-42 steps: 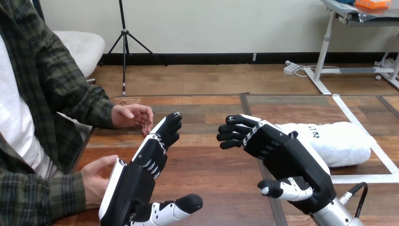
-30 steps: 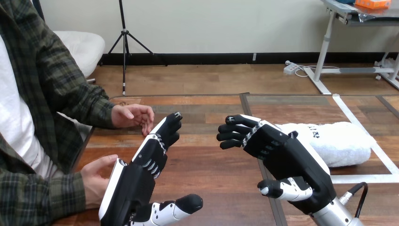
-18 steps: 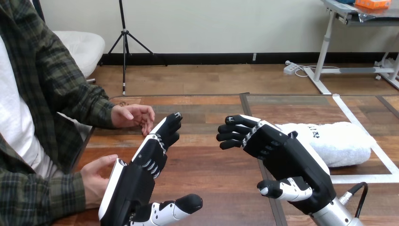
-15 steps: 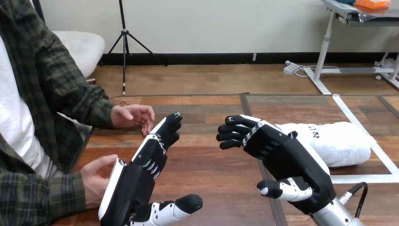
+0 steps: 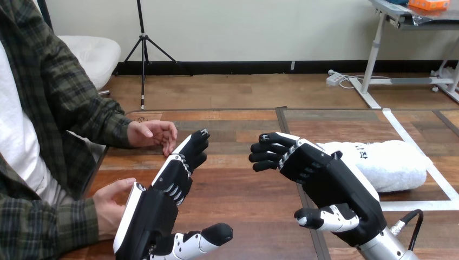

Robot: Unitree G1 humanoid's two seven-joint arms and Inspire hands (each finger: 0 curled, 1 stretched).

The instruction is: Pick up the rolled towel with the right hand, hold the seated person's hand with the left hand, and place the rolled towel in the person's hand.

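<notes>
The white rolled towel (image 5: 384, 162) lies on the table at the right, partly behind my right hand (image 5: 330, 184). That hand hovers above the table just left of the towel, fingers slightly bent, holding nothing. My left hand (image 5: 162, 203) is raised at the lower left with straight fingers pointing away from me, thumb out to the right. The person's upper hand (image 5: 152, 133) hovers just left of my left fingers, apart from them. The person's lower hand (image 5: 111, 208) rests beside the back of my left hand; whether they touch is unclear.
The wooden table (image 5: 243, 189) has white tape lines (image 5: 411, 141) at the right, around the towel. The person sits at the left edge, with a plaid sleeve (image 5: 81, 114) reaching over the table corner.
</notes>
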